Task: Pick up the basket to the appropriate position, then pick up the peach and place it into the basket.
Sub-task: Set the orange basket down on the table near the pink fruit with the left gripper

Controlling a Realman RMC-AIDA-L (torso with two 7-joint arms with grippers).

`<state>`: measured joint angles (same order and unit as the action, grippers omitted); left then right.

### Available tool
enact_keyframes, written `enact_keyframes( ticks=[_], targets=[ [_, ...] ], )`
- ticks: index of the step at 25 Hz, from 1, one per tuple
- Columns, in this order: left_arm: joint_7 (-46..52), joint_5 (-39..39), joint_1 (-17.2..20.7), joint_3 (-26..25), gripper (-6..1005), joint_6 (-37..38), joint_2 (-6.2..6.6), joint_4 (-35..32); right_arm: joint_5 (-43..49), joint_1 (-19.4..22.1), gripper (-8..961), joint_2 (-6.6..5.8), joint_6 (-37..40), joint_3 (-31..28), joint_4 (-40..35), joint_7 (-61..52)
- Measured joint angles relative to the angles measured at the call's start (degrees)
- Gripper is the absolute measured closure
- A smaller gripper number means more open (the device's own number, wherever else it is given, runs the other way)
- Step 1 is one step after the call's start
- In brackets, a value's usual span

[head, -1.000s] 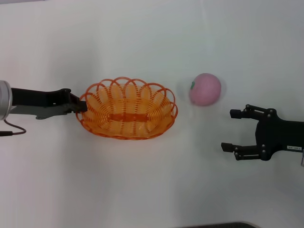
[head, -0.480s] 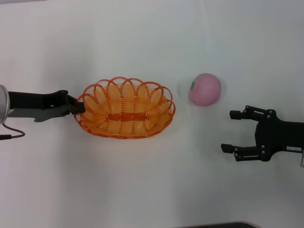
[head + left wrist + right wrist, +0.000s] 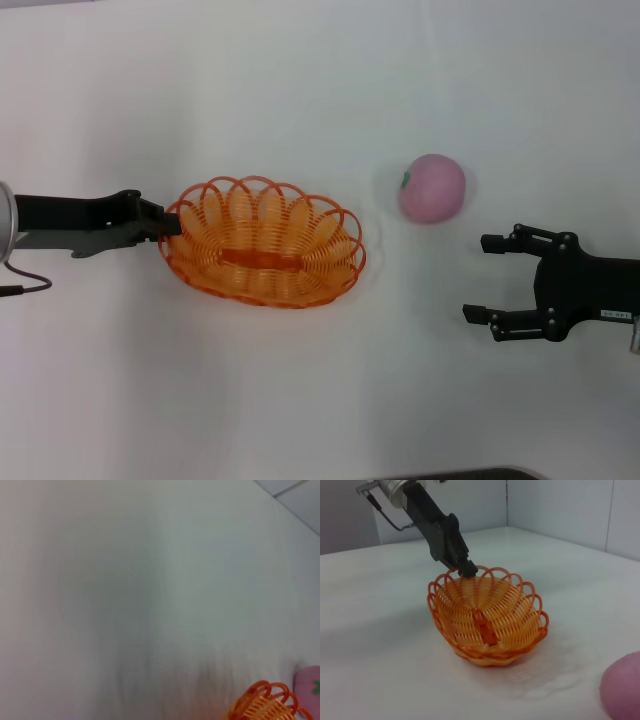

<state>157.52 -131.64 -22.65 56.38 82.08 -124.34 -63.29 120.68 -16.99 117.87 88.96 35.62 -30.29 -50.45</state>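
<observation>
1. Table [image 3: 300, 400]: plain white surface, bearing only the basket and the peach; walls and a corner show behind it in the right wrist view.
2. Basket [image 3: 262, 242]: orange, oval, scalloped rim, left of centre in the head view. Long axis runs left to right, turned a little so the right end lies nearer the robot. In the right wrist view it sits tilted, the gripped side raised, the far side down on the table. Opening faces up. Inside holds nothing.
3. Left gripper [image 3: 165, 225]: at the basket's left end, fingers closed on the rim; the right wrist view shows the black tips pinching a rim loop. Arm reaches in from the left edge.
4. Peach [image 3: 432, 187]: pink, round, on the table to the right of the basket and a little farther from the robot, apart from it. Green stem mark faces left, toward the basket. Bare table lies between the two.
5. Right gripper [image 3: 480, 278]: near the right edge, nearer the robot than the peach, close to it but not touching. Fingers spread wide, holding nothing, pointing left toward the basket.
6. Left wrist view: mostly blurred white table; basket edge and a sliver of peach show in one corner.
</observation>
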Motion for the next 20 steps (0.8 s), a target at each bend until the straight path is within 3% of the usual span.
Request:
enact_keyframes(
  ticks=[7,12,20],
  targets=[
    [0.15,0.34,0.17,-0.62,870,0.73,0.1,0.49,0.0,-0.07,13,-0.01,-0.02,-0.02,-0.03,0.0],
    [0.09,0.91,0.76,-0.66,686,1.71,0.18,1.03,0.0,-0.06,13,-0.01,-0.02,-0.03,-0.04,-0.08],
    [-1.3,1.51,1.65,-1.43,678,2.01,0.17,0.55,-0.01,-0.12,14,-0.01,-0.02,-0.03,-0.04,-0.16]
  ],
)
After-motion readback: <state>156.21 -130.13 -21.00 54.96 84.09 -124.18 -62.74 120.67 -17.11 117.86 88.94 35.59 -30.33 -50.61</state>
